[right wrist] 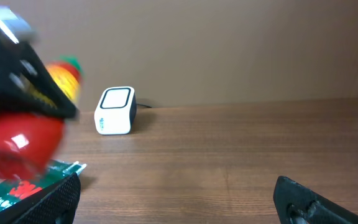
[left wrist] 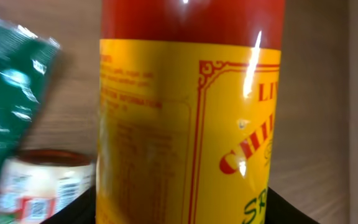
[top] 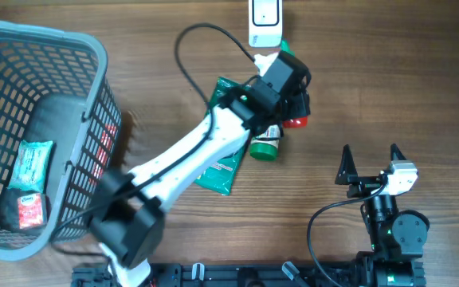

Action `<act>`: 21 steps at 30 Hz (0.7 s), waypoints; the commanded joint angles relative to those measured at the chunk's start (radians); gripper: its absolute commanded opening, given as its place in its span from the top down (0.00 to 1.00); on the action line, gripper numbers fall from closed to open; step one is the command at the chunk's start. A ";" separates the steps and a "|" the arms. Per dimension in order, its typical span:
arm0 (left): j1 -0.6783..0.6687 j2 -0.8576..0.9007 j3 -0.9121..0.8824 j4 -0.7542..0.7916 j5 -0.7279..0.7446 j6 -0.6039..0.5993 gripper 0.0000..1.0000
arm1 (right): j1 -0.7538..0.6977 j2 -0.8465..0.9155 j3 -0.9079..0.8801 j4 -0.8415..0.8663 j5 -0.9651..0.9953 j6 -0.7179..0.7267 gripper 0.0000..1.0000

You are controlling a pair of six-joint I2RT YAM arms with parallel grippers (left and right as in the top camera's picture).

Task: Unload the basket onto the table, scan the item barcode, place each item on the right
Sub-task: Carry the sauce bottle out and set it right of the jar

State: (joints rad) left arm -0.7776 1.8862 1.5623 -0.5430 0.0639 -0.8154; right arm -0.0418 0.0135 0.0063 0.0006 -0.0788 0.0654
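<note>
A chili sauce bottle (left wrist: pixel 191 112), red with a yellow label and a green cap, fills the left wrist view. My left gripper (left wrist: pixel 182 211) is shut on it, a black finger on each side of the label. From overhead the left gripper (top: pixel 281 84) holds the bottle (top: pixel 296 122) above the table just in front of the white scanner (top: pixel 265 22), cap end toward it. The right wrist view shows the bottle (right wrist: pixel 23 134) at far left, with the scanner (right wrist: pixel 115 110) behind it. No barcode shows on the bottle. My right gripper (top: pixel 370 163) stands open at lower right, holding nothing.
A green packet (top: pixel 225 163) and a small green-lidded jar (top: pixel 265 147) lie on the wooden table under the left arm. A grey mesh basket (top: pixel 94 72) with packaged items stands at far left. The left arm's black cable (top: pixel 186 48) loops across the back.
</note>
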 commanded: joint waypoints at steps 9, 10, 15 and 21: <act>-0.043 0.193 0.007 0.001 0.137 0.030 0.45 | -0.001 -0.006 -0.001 0.005 -0.013 -0.013 0.00; -0.046 0.198 0.007 0.001 0.137 0.043 0.45 | -0.001 -0.006 -0.001 0.004 -0.013 -0.013 0.00; -0.051 0.217 0.007 -0.058 0.050 0.053 0.41 | -0.001 -0.006 -0.001 0.004 -0.013 -0.013 0.00; -0.051 0.246 0.007 -0.135 0.028 0.064 0.40 | -0.001 -0.006 -0.001 0.005 -0.013 -0.013 0.00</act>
State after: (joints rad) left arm -0.8295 2.1067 1.5623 -0.6640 0.1257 -0.7853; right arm -0.0418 0.0135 0.0063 0.0002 -0.0788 0.0650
